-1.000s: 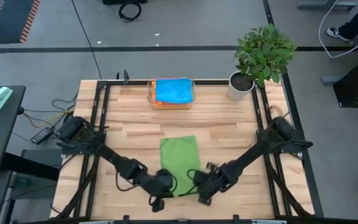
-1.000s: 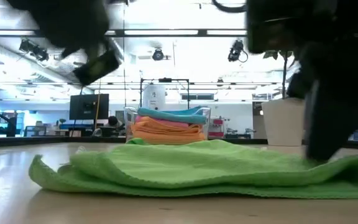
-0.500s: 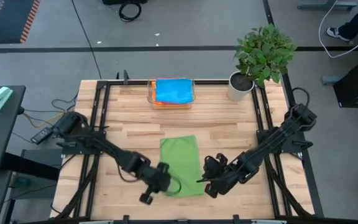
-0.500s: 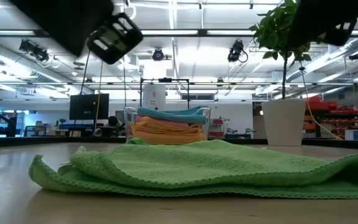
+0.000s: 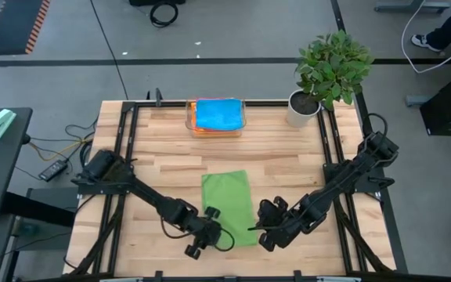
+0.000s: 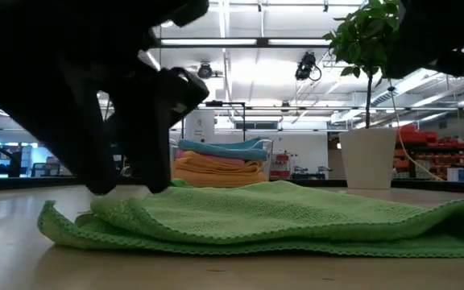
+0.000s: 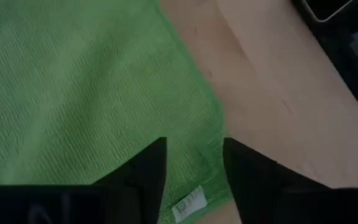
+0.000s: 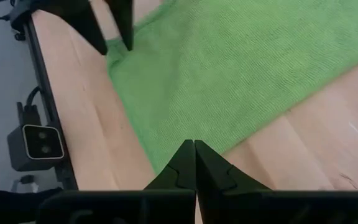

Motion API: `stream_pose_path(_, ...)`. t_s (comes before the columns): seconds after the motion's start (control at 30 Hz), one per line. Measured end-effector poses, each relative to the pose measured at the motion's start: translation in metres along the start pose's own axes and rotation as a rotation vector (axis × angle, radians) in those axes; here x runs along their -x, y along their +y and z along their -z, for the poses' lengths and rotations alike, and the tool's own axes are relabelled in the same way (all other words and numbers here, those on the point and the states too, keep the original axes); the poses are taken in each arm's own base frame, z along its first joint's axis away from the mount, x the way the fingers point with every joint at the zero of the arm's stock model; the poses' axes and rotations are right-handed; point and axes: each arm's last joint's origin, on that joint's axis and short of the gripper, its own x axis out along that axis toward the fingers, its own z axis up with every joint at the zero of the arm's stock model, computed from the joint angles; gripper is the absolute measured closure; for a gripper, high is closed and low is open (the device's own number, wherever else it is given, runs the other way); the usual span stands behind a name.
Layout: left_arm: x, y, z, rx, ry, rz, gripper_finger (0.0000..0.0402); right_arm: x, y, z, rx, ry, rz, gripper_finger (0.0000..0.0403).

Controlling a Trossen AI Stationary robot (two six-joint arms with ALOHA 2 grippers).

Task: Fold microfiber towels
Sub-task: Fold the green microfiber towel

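1. Green towel [image 5: 229,207] is laid folded at table centre, toward six o'clock.
2. Left gripper [image 7: 194,163] is held parted, empty, over its corner for another grab.
3. Right gripper [image 8: 194,163] is kept closed, empty, at four o'clock.
4. Folded towels [image 5: 217,114] are stacked in the tray [image 5: 190,123] at twelve o'clock.

A folded towel [image 5: 229,207] lies flat at the lower centre of the table [image 5: 288,157]. Behind it, at the top centre edge, a tray [image 5: 190,117] holds stacked towels [image 5: 216,114] — a potted plant [image 5: 329,70] stands right of that.
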Motion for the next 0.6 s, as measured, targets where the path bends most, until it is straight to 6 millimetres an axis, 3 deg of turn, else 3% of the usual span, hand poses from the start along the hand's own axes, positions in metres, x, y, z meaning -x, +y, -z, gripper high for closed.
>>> stream_pose_path(0.27, -0.0035, 0.0049, 0.0021, 0.031, 0.021, 0.075, 0.0223, 0.0002, -0.0014, -0.0001, 0.023, 0.003, 0.014, 0.0400)
stream_pose_path(0.6, -0.0038, 0.0066, 0.0028, 0.048, 0.029, 0.077, 0.0307, 0.0002, -0.0033, 0.0008, 0.036, 0.012, 0.032, 0.0400)
